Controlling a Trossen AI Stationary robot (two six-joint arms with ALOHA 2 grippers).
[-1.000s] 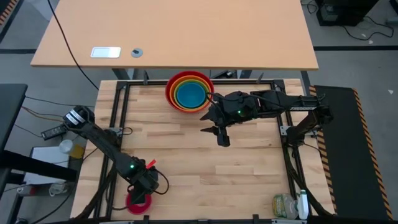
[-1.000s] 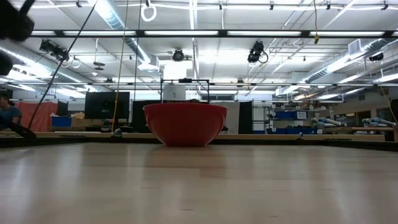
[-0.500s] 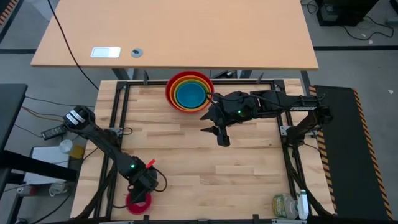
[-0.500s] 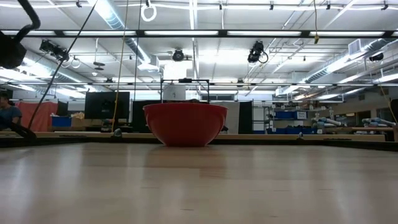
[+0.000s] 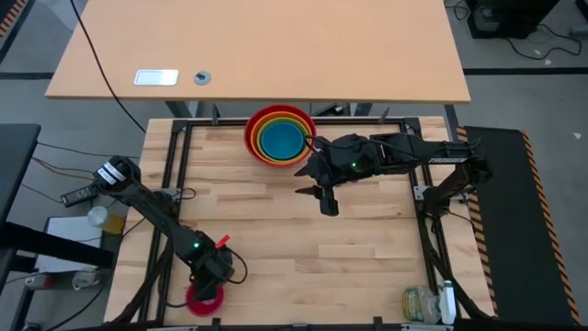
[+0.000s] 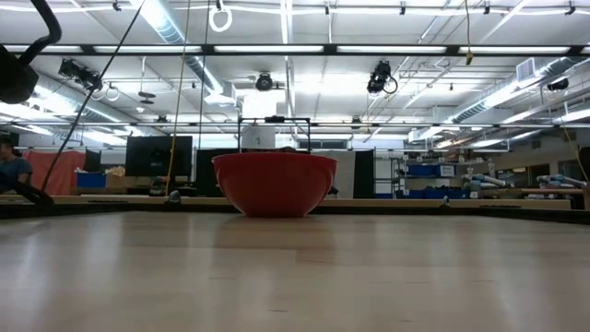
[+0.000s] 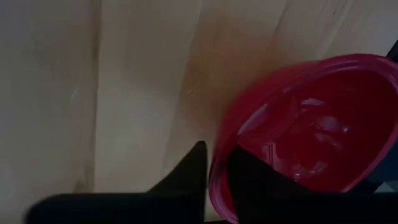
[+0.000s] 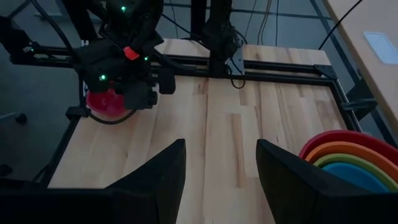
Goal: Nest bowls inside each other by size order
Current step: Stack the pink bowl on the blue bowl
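Left pincer (image 7: 214, 180) straddles the pink bowl (image 7: 311, 124) rim.

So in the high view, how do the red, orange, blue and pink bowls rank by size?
Largest to smallest:
1. red bowl
2. orange bowl
3. blue bowl
4. pink bowl, partly hidden under the left gripper, so its rank is less sure.

In the high view, we see the left gripper (image 5: 208, 280) covering part of the pink bowl (image 5: 204, 300). In the low view, only the red bowl (image 6: 274, 184) shows; its wall hides the bowls inside. In the left wrist view, the picture's edge cuts off the pink bowl (image 7: 298, 137), and its far rim is blurred.
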